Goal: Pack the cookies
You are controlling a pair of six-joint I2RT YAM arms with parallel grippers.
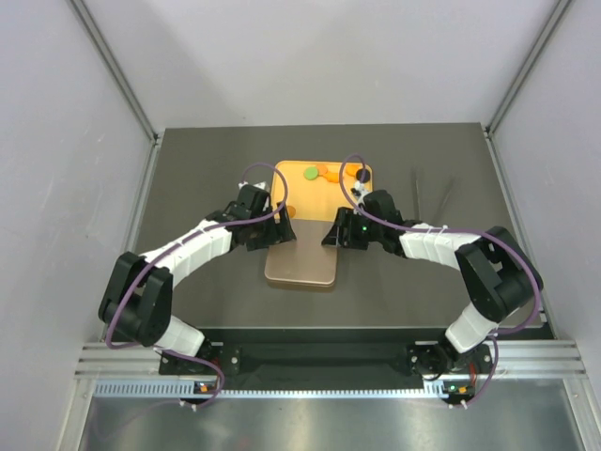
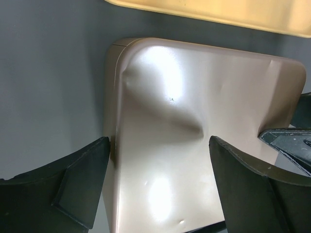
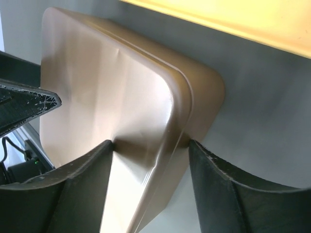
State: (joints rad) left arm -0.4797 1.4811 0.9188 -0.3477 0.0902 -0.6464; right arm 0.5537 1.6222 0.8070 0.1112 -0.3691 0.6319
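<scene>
A bronze metal tin (image 1: 300, 263) lies dented, top up, in front of an orange tray (image 1: 324, 197). On the tray's far end lie cookies: a green one (image 1: 309, 173), some orange ones (image 1: 331, 173) and a dark one (image 1: 362, 175). My left gripper (image 1: 278, 230) straddles the tin's left edge (image 2: 160, 145), one finger on the side wall, the other on the top. My right gripper (image 1: 333, 233) pinches the tin's right rim (image 3: 151, 145), one finger on the creased top, the other against the side. The tin's inside is hidden.
Two thin dark sticks (image 1: 429, 197) lie on the dark table at the back right. Grey walls stand close on the left, right and behind. The orange tray's edge shows just beyond the tin in the left wrist view (image 2: 218, 12) and the right wrist view (image 3: 233, 19).
</scene>
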